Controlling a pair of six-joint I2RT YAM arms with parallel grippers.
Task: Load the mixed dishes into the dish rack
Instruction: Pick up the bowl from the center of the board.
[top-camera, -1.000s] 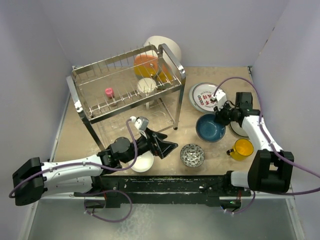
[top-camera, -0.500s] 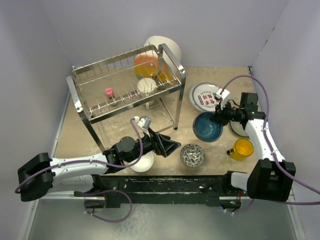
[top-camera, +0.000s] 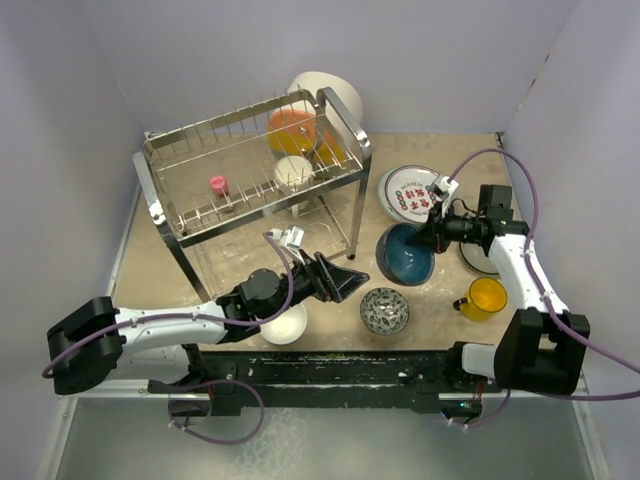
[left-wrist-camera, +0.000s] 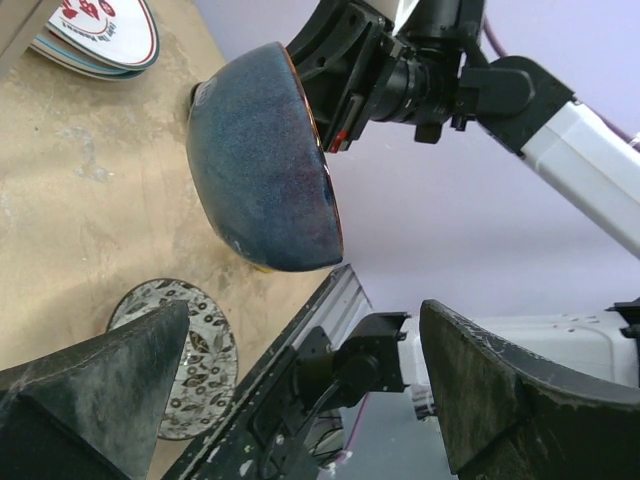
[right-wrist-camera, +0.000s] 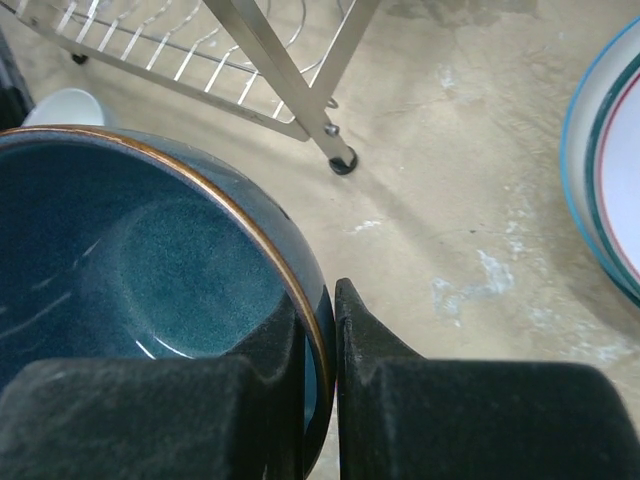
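My right gripper (top-camera: 425, 236) (right-wrist-camera: 318, 300) is shut on the rim of the dark blue bowl (top-camera: 403, 256) (right-wrist-camera: 140, 270), one finger inside and one outside. The bowl hangs tilted on edge above the table, right of the dish rack (top-camera: 250, 170). My left gripper (top-camera: 346, 283) (left-wrist-camera: 305, 320) stands wide open and empty just left of the bowl (left-wrist-camera: 260, 160), facing its underside. The small grey-patterned bowl (top-camera: 384, 310) (left-wrist-camera: 190, 340) lies below them. A white bowl (top-camera: 285, 325) sits under my left arm. The red-lettered plate (top-camera: 410, 192) and the yellow cup (top-camera: 487, 297) rest on the table.
The rack's upper tier holds orange dishes (top-camera: 292, 130), a white cup (top-camera: 293, 172) and a small pink piece (top-camera: 218, 185). A large white bowl (top-camera: 335, 92) leans behind it. The rack's leg (right-wrist-camera: 290, 80) stands close to the held bowl. A plate (top-camera: 472, 258) lies partly under my right arm.
The right gripper has lifted the blue bowl off the table, tipped it on edge and carried it left. The left arm has reached right toward it, jaws still open.
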